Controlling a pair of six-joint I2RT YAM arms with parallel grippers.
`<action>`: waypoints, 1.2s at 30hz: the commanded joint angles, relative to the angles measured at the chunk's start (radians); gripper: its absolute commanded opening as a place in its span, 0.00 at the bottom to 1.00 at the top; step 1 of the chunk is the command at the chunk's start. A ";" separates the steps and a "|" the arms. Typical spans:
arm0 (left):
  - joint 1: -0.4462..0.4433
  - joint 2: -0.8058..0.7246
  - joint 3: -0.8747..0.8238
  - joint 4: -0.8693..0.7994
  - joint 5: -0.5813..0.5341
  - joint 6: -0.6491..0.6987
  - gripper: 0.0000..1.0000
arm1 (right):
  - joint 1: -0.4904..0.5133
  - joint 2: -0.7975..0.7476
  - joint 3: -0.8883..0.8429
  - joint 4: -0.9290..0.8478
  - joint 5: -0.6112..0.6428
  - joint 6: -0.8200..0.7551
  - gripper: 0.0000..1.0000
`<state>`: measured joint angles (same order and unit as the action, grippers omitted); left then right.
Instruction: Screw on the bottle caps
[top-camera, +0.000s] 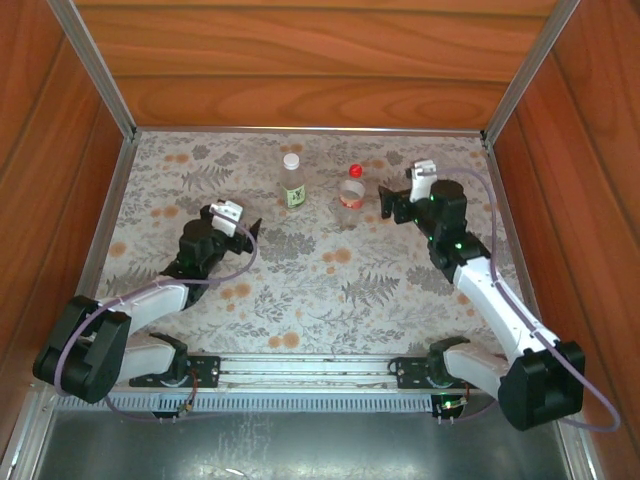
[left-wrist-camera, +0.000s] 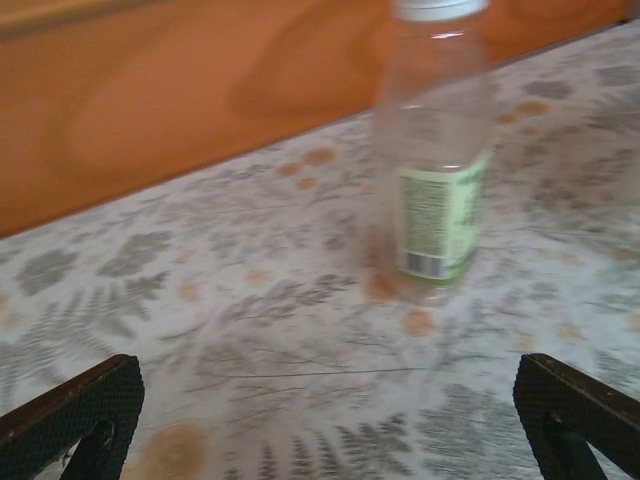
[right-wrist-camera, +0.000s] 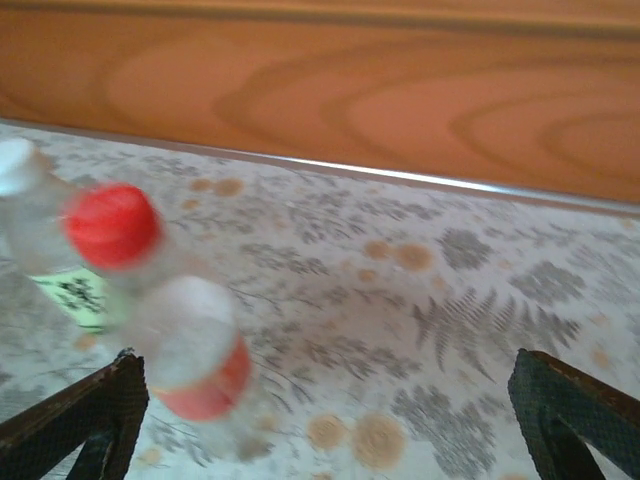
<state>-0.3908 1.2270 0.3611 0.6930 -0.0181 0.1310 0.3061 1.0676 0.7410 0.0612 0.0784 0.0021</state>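
The shorter clear bottle (top-camera: 292, 185) with a green-yellow label stands upright at the back middle of the table, a white cap (top-camera: 291, 160) on its neck. To its right stands the taller bottle (top-camera: 351, 196) with a reddish band, a red cap (top-camera: 355, 171) on top. My left gripper (top-camera: 248, 228) is open, low and to the left of the shorter bottle (left-wrist-camera: 438, 180), with nothing between its fingers (left-wrist-camera: 75, 415). My right gripper (top-camera: 388, 203) is open just right of the taller bottle (right-wrist-camera: 190, 340). The red cap (right-wrist-camera: 112, 225) appears blurred at the left of the right wrist view.
Wooden walls (top-camera: 300, 70) enclose the floral table (top-camera: 330, 290) at the back and on both sides, with metal rails at the corners. Bare table lies in front of the bottles, between the two arms.
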 joint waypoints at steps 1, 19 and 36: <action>0.052 0.002 0.042 -0.053 -0.117 0.010 1.00 | -0.036 -0.017 -0.127 0.166 0.066 -0.002 1.00; 0.321 0.170 0.061 -0.048 -0.143 -0.063 1.00 | -0.267 0.378 -0.392 0.802 -0.028 -0.014 1.00; 0.400 0.333 0.044 0.150 -0.109 -0.159 1.00 | -0.298 0.454 -0.298 0.697 -0.006 0.038 1.00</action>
<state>0.0063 1.5635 0.4095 0.7967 -0.1253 -0.0059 0.0162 1.5215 0.4335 0.7815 0.0593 0.0196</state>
